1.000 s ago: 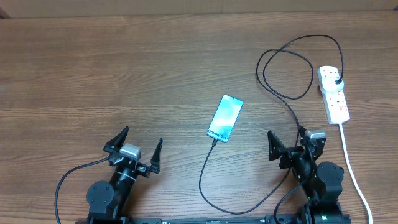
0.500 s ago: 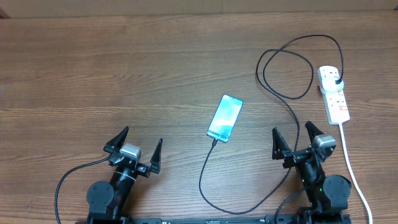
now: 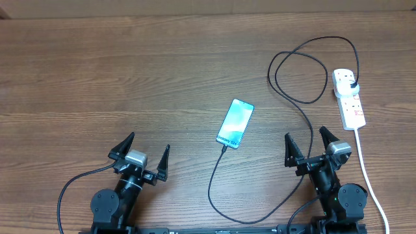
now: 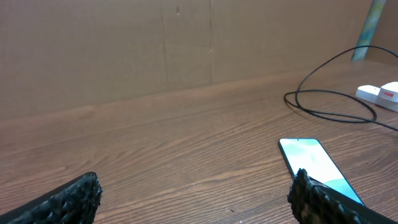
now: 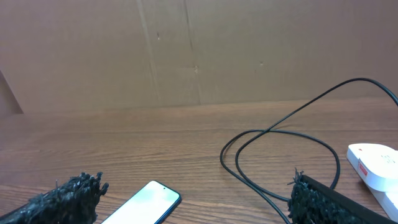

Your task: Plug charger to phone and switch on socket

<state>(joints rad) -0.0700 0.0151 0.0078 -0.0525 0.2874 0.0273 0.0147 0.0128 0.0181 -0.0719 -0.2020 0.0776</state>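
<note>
Two claws hover well above the near edge of the bench (image 3: 97, 78), and neither one is holding anything. Over on the left, the left claw (image 3: 144, 151) has its fingers spread wide, nothing between them, well apart from all the task's things.

Moving to the middle, the phone (image 3: 235, 123) lies flat and slightly tilted, screen lit. The charger (image 3: 210, 187) runs from the phone's near end, and from overhead its tip looks seated there, though it is too small to be sure. From there it sweeps down toward the near edge, then climbs away to the right in a big loop.

Next comes the right claw (image 3: 306, 144), fingers also wide apart and empty, with the cable passing just beside it.

Far right, the socket (image 3: 351, 104) lies lengthwise, the charger's white plug sitting in its far outlet, a white cord (image 3: 368, 174) trailing back toward the near edge.

So the plugging looks done. I'd call the switch the step in hand, and I cannot tell its position. Next, both claws stay still where they are.
</note>
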